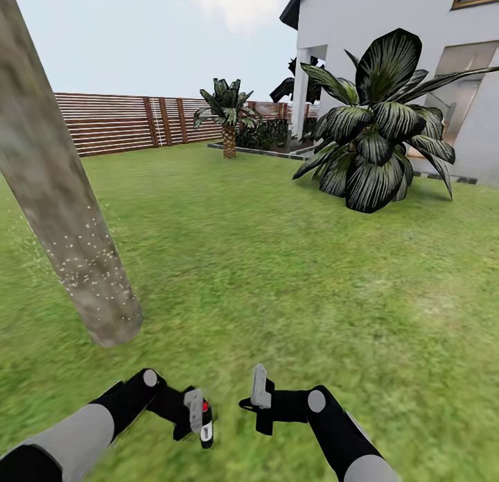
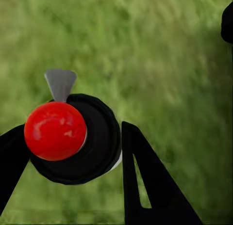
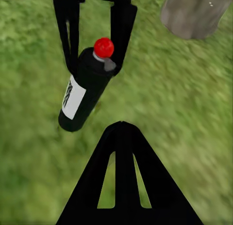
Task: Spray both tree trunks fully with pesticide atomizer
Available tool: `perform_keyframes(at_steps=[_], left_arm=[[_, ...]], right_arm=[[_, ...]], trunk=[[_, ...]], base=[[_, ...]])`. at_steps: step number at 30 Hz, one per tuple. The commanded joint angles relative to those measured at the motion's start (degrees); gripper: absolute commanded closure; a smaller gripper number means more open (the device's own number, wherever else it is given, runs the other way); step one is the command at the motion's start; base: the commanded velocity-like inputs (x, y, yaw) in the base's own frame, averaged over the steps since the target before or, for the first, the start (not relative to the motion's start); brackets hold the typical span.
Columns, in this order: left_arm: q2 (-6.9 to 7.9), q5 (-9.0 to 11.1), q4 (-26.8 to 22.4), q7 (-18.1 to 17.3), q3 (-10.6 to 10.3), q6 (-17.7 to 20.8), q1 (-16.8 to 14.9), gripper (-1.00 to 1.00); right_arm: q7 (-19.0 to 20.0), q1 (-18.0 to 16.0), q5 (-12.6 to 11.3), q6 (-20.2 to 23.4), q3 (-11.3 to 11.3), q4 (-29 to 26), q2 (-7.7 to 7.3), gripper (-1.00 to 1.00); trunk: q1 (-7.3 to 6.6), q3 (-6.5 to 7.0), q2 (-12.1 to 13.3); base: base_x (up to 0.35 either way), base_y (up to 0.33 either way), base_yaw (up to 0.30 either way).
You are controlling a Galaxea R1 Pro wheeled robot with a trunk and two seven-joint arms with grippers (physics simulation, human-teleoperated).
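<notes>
A thick mottled grey-brown tree trunk leans at the left, and fine white specks dot its lower part. Its base also shows in the right wrist view. My left gripper hangs low over the grass, to the right of the trunk's foot. It is shut on the pesticide atomizer, a dark cylinder with a pale band and a red dot on top. Black fingers press the atomizer's sides. My right gripper is shut and empty, a short way to the right of the atomizer.
Lawn stretches ahead. A broad-leaved dark shrub stands at the right in front of a white house. A small palm and a brown slatted fence close the far side.
</notes>
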Motion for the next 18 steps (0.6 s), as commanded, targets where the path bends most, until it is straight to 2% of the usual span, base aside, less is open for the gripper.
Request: perform_keyframes(at_steps=[1, 3, 5, 9, 10, 12, 13, 15, 17, 18], left_arm=[[1.26, -0.7, 0.1, 0.1, 0.2, 0.0, 0.0, 1.0], [4.08, -2.2, 0.3, 0.3, 0.1, 0.0, 0.1, 1.0], [6.79, -2.7, 0.7, 0.3, 0.2, 0.0, 0.1, 1.0], [9.78, -4.5, 5.9, 0.4, 0.2, 0.1, 0.2, 1.0], [10.76, -5.0, 6.7, 0.4, 0.2, 0.0, 0.2, 1.0], [12.89, -5.3, 7.9, 0.5, 0.2, 0.0, 0.2, 1.0], [13.49, -5.3, 8.5, 1.1, 0.2, 0.0, 0.2, 1.0], [13.91, -4.9, 9.8, 5.9, 0.5, 0.2, 0.2, 1.0], [13.74, -4.2, 11.7, 12.1, 0.7, 0.2, 0.2, 1.0], [13.57, -2.4, 13.0, 15.5, 0.7, 0.2, 0.2, 1.0]], right_arm=[[0.0, 0.0, 0.0, 0.0, 0.0, 0.0, 0.0, 1.0], [0.0, 0.0, 0.0, 0.0, 0.0, 0.1, -0.07, 1.0], [0.0, 0.0, 0.0, 0.0, -0.1, 0.1, -0.15, 1.0], [0.0, 0.0, 0.1, 0.0, -0.5, 0.3, -0.36, 1.0], [0.0, 0.0, 0.1, 0.0, -0.5, 0.4, -0.44, -1.0], [0.0, 0.0, 0.2, 0.0, -0.6, 0.5, -0.56, -1.0], [-0.1, 0.0, 0.2, 0.0, -0.6, 0.5, -0.62, -1.0], [-0.4, 0.0, 0.2, 0.0, -1.4, 0.6, -1.15, -1.0], [-0.5, 0.1, 0.3, 0.0, -5.2, 0.8, -2.68, -1.0], [-0.7, 0.1, 0.3, 0.0, -9.3, 1.6, -3.69, -1.0]], trunk=[[0.0, 0.0, 0.0], [0.0, 0.0, 0.0], [0.0, 0.0, 0.0], [0.0, 0.0, 0.0], [0.0, 0.0, 0.0], [0.0, 0.0, 0.0], [0.0, 0.0, 0.0], [0.0, 0.0, 0.0], [0.0, 0.0, 0.0], [0.0, 0.0, 0.0]], base=[[0.0, 0.0, 0.0], [0.0, 0.0, 0.0], [0.0, 0.0, 0.0], [0.0, 0.0, 0.0], [0.0, 0.0, 0.0], [0.0, 0.0, 0.0], [0.0, 0.0, 0.0], [0.0, 0.0, 0.0], [0.0, 0.0, 0.0], [0.0, 0.0, 0.0]])
